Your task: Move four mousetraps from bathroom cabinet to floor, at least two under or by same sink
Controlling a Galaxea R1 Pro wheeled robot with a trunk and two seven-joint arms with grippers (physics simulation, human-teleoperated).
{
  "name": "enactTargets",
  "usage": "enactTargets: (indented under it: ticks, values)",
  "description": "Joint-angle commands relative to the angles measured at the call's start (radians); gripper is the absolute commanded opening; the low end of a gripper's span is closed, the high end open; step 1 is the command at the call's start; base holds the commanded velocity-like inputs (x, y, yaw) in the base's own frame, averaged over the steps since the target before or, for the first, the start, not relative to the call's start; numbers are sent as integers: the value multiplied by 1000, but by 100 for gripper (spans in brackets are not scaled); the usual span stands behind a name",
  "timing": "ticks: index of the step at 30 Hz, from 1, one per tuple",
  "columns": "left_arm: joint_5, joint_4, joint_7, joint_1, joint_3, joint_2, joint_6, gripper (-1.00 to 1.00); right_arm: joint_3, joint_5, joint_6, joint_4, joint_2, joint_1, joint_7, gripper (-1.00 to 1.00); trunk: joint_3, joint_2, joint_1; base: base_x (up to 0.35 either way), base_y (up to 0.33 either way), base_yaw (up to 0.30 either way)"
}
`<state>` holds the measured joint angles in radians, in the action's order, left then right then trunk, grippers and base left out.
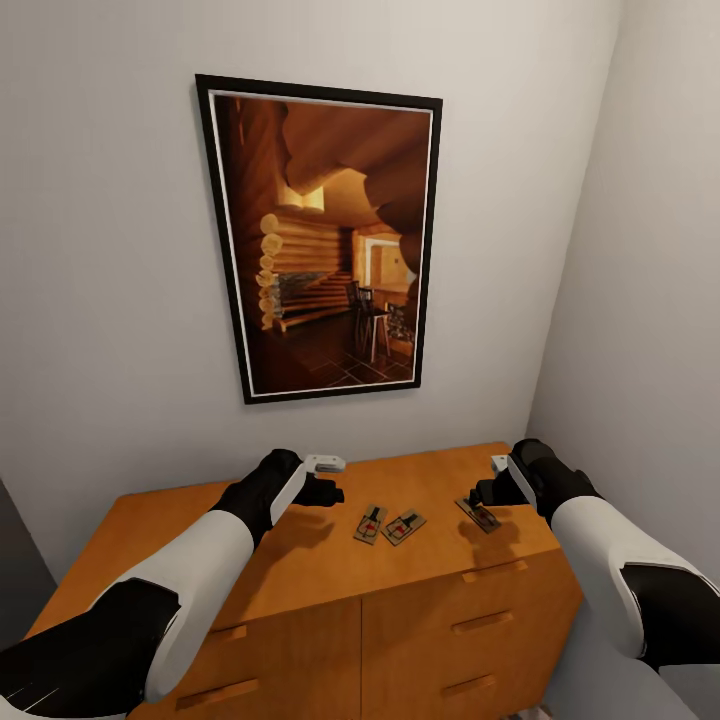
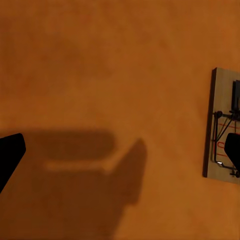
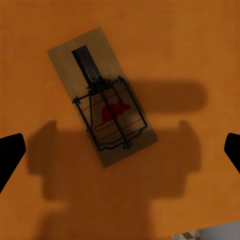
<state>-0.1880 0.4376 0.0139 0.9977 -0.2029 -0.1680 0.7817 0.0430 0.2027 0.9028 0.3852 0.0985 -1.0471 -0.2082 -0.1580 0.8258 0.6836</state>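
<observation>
Both grippers spread wide above the cabinet top, holding nothing.

In the head view, lower centre: left gripper (image 1: 325,478) hanging over bare wood, jaws well apart, touching nothing; right gripper (image 1: 490,479) at lower right, likewise spread, poised over one mousetrap (image 1: 479,514) near the cabinet's (image 1: 300,560) right edge. Two more mousetraps (image 1: 371,523) (image 1: 403,526) lying flat just beside each other between the two grippers. Through the right wrist camera, dark fingertips (image 3: 10,155) far apart at either edge, the trap (image 3: 102,112) tilted between them: pale flat wooden board, black wire bar, red mark. Smooth orange-brown top, drawer fronts with wooden bar handles. Framed picture (image 1: 325,240) of a log interior on the white wall, upper centre.
</observation>
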Motion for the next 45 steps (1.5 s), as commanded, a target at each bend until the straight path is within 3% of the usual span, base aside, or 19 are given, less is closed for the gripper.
enactTargets:
  ticks: [1,45]
  values:
    - [-5,1,1,1,-6,1,4,100,5,11,4,1,0,-1,-8,100,-2,1,0,0,0,0]
    - [-5,3,2,1,-6,-1,5,100,5,11,4,1,0,-1,-8,100,-2,1,0,0,0,0]
